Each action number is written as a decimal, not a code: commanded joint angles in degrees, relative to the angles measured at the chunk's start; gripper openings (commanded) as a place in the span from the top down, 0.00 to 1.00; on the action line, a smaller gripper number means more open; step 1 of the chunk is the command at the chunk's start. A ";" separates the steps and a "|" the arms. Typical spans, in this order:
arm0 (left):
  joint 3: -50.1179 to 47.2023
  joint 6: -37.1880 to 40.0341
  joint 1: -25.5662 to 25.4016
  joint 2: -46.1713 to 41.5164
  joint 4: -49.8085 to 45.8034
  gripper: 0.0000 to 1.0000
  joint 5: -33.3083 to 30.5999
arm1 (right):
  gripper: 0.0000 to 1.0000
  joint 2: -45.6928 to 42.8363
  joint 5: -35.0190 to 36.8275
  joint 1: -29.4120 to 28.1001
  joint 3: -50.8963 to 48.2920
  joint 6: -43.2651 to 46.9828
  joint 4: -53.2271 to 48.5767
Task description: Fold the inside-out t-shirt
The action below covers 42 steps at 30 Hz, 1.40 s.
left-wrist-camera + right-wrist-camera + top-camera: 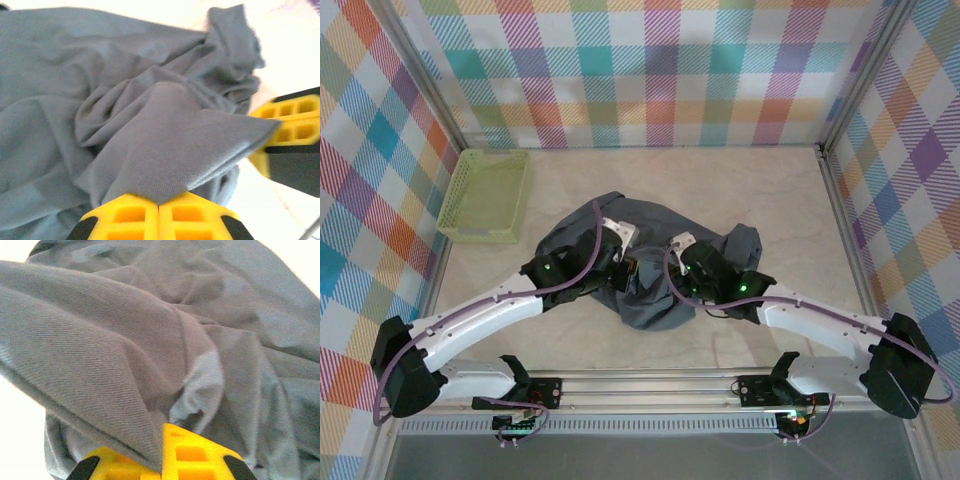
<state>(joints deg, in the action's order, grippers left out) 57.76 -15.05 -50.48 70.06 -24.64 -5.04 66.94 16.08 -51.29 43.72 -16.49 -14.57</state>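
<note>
Overhead and wrist views, described from the near edge outward, with positions given against the lime-green mesh basket (pixel 480 237).

(a) The two arm bases sit on a rail at the near edge of the table (pixel 750 190), well nearer than the basket. The left base is roughly below the basket and the right base far to its right.

(b) Both arms reach inward and meet to the right of the basket, slightly nearer than it. The left gripper (pixel 620 268) has its yellow fingers (pixel 127 215) pressed together. A raised fold of grey cloth is pinched between their tips. The right gripper (pixel 672 275), further right of the basket, is likewise clamped. In the right wrist view its jaws are closed on a ridge of the same cloth, which drapes over one finger (pixel 192 452). In the left wrist view the right gripper shows just beside the far point of the lifted fold.

(c) The inside-out t-shirt (pixel 655 305) lies bunched and creased on the table. It is to the right of the basket, apart from it, and both grippers are over its middle. A tented fold of the cloth rises between the two grips. The rest lies slack in soft wrinkles (pixel 100 75) (pixel 250 340).

(d) The basket stands at the left of the table, beside the left wall, and is farther than both grippers.

(e) Chequered multicolour panels (pixel 660 70) enclose the table behind the basket and on both sides.
</note>
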 commanded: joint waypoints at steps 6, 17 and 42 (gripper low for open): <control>4.41 4.58 -4.91 -0.72 -1.87 1.00 2.88 | 0.90 0.78 3.08 3.56 -0.87 -5.48 -5.12; 1.87 1.00 0.11 1.03 -1.74 0.99 7.37 | 0.41 -13.48 -10.59 1.51 -7.06 5.01 4.06; -11.21 -13.05 13.38 0.53 0.04 0.53 2.88 | 0.58 3.48 -1.53 -11.70 -0.52 -30.78 -3.12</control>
<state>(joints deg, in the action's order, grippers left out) 48.66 -25.06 -38.20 69.32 -23.68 -0.99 67.20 10.44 -61.73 39.31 -38.33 -13.06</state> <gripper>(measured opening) 0.465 0.429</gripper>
